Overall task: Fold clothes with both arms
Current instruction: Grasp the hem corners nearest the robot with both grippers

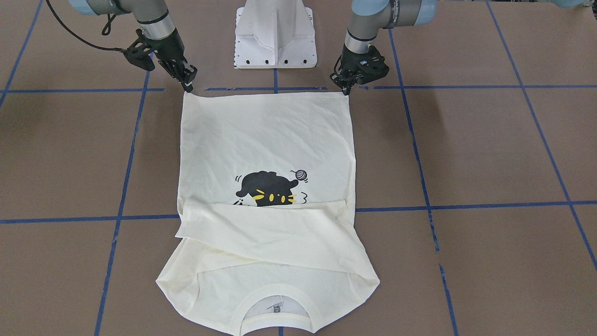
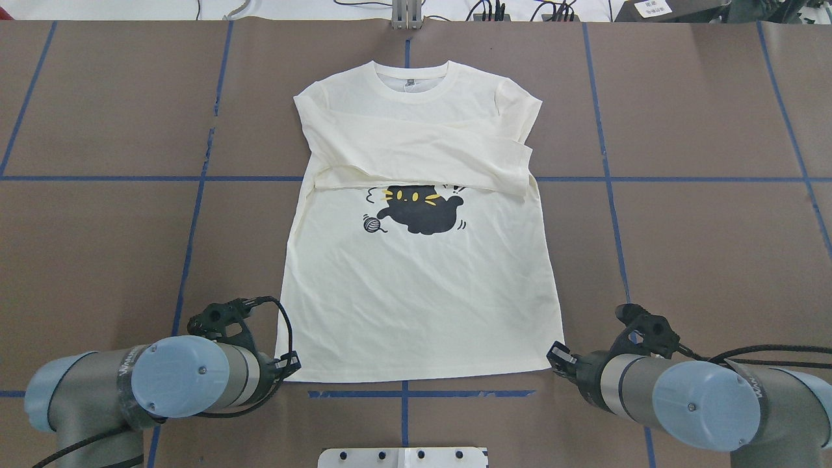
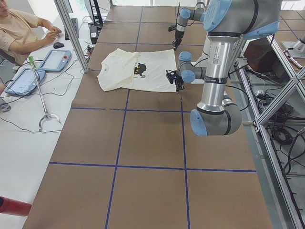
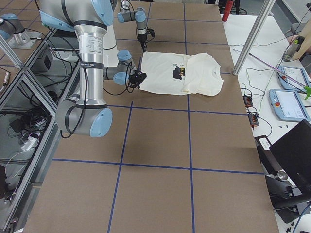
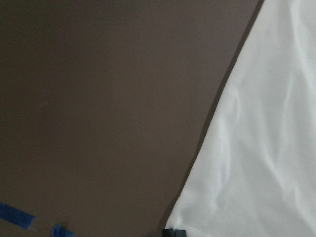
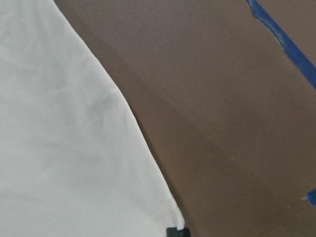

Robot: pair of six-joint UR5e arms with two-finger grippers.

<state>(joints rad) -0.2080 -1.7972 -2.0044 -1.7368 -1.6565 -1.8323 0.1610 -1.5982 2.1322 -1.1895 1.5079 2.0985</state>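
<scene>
At the hem corners, 7 and 5 o'clock of the cloth, the left gripper (image 2: 291, 362) and right gripper (image 2: 554, 355) each pinch the T-shirt (image 2: 416, 292), fingers closed. It lies flat, collar (image 2: 411, 78) at 12 o'clock; brown table (image 2: 682, 247) spreads wide beyond every edge.

No text legible anywhere. Dark vertical lettering on the right grey-metal robot arm (image 4: 90, 53): too small to read. Grey neck tag (image 2: 410, 82) in the cream long-sleeved T-shirt (image 2: 416, 292) (likewise unreadable).
</scene>
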